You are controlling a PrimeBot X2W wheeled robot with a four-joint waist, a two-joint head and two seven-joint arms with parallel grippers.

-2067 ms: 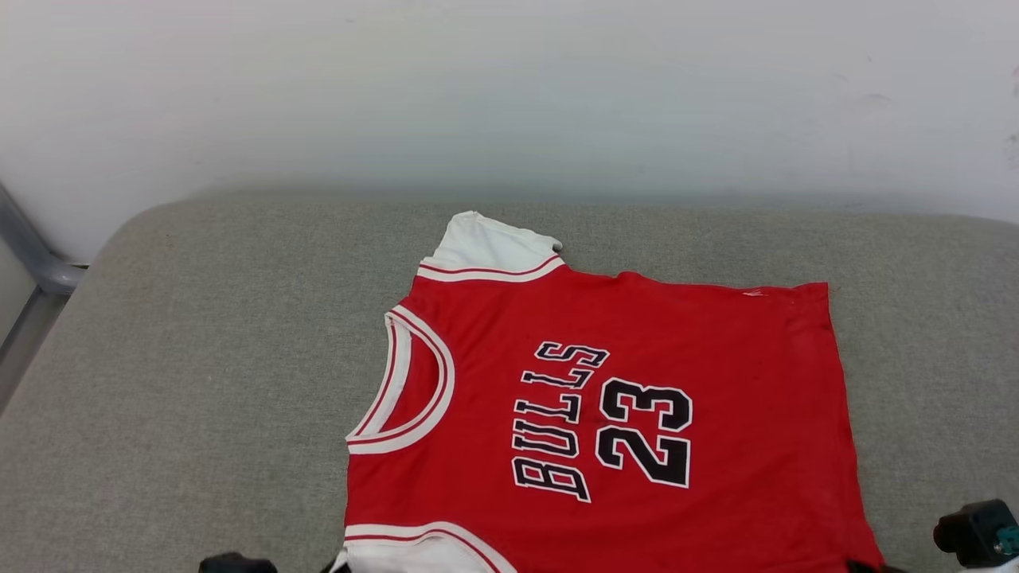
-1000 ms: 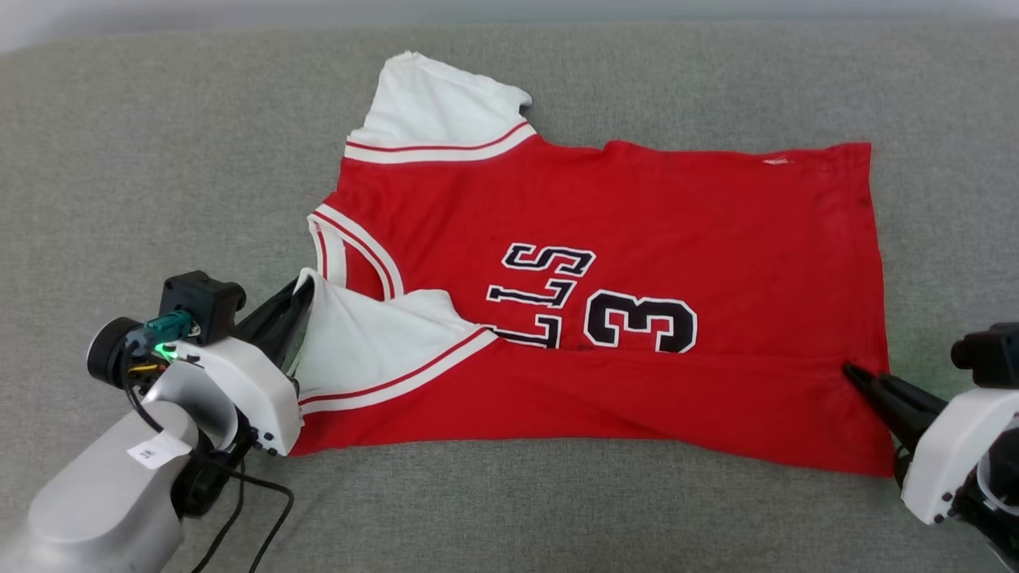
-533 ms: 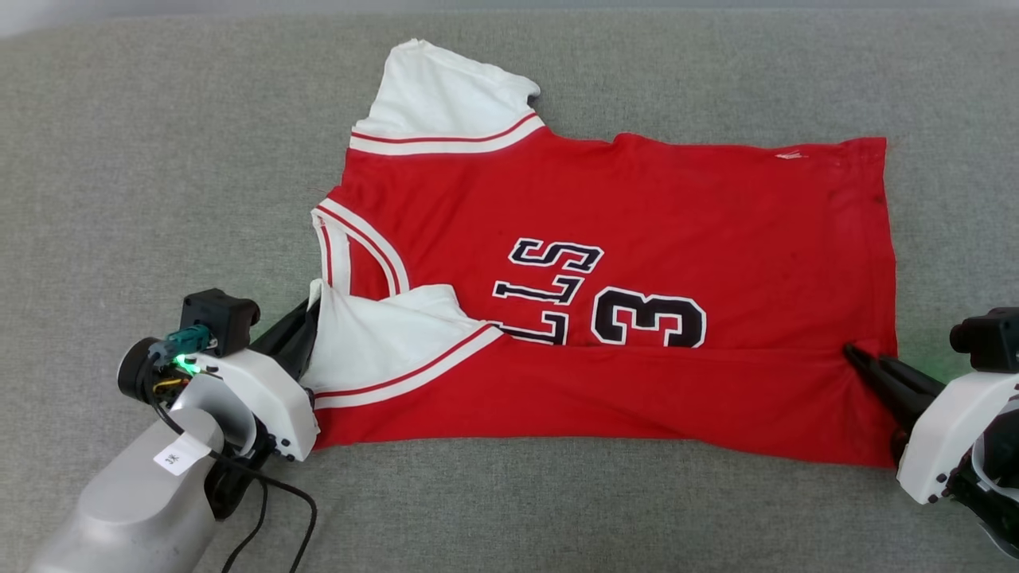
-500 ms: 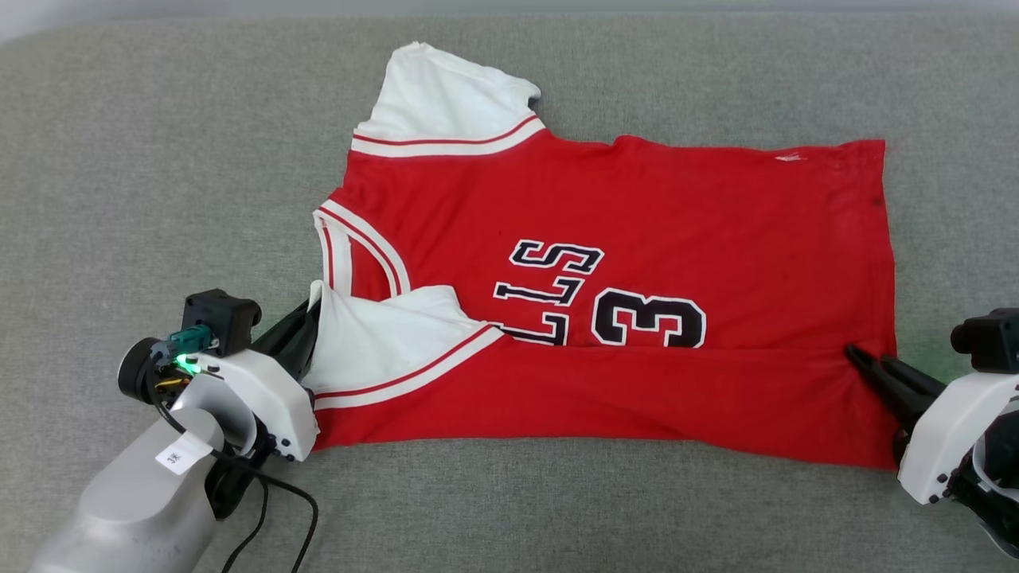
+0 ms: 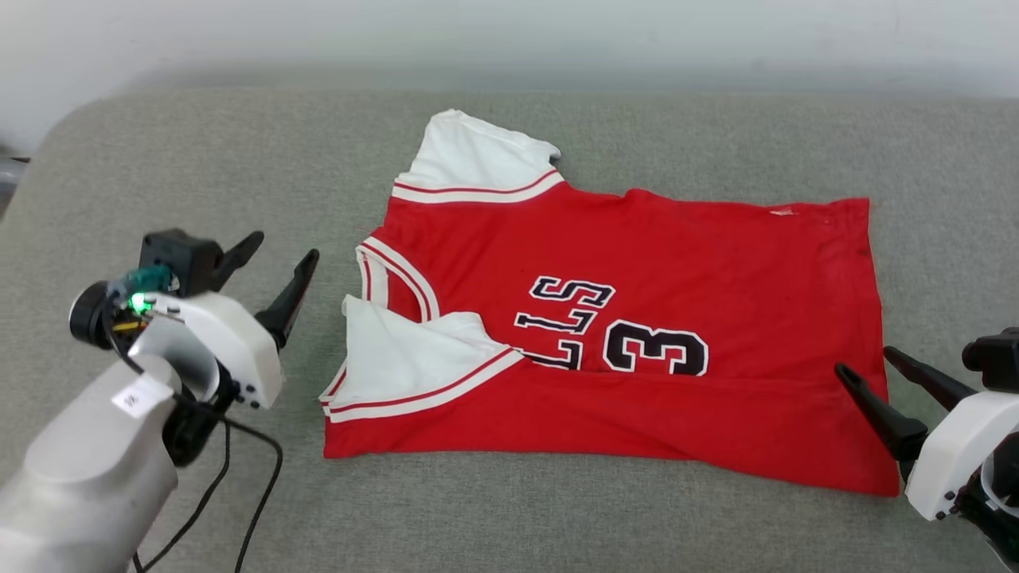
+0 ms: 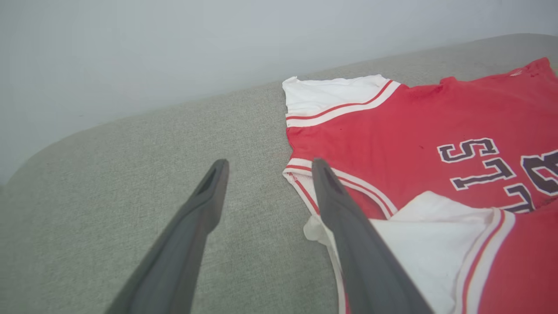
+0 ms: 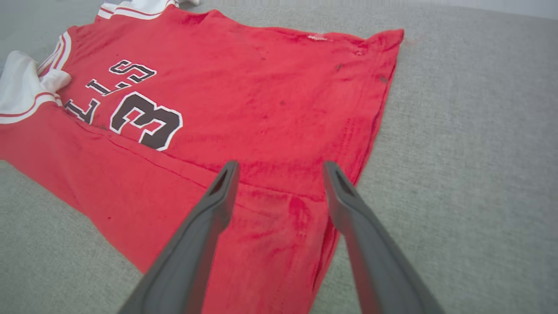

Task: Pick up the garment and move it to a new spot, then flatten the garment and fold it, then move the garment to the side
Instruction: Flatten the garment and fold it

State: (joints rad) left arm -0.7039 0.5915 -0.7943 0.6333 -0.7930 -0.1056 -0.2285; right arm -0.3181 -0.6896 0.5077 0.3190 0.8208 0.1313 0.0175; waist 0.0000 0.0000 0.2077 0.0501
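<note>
The garment point(image 5: 677, 263), a red jersey with white sleeves and black lettering, lies spread on the grey cushion. Its near long edge is folded over the lower part of the lettering, and the near white sleeve point(image 5: 406, 358) rests on top of that fold. My left gripper point(image 5: 282, 247) stands open just left of the collar, holding nothing; the left wrist view has its fingers point(image 6: 344, 218) beside the garment's point(image 6: 414, 131) striped collar. My right gripper point(image 5: 866, 362) is open at the hem corner, lifted off the cloth. In the right wrist view, its fingertips point(image 7: 218, 196) hover over the garment's point(image 7: 244, 87) folded hem.
The grey fabric cushion point(image 5: 199, 183) extends well beyond the garment on all sides. A pale wall point(image 5: 509, 32) runs behind it. A black cable point(image 5: 255, 477) hangs from my left arm. A grey metal part point(image 5: 8, 171) sits at the far left edge.
Both grippers have opened and let go of the garment's folded edge, then drawn back slightly. The fold stays in place. The head camera has tilted, so the whole picture has shifted.
</note>
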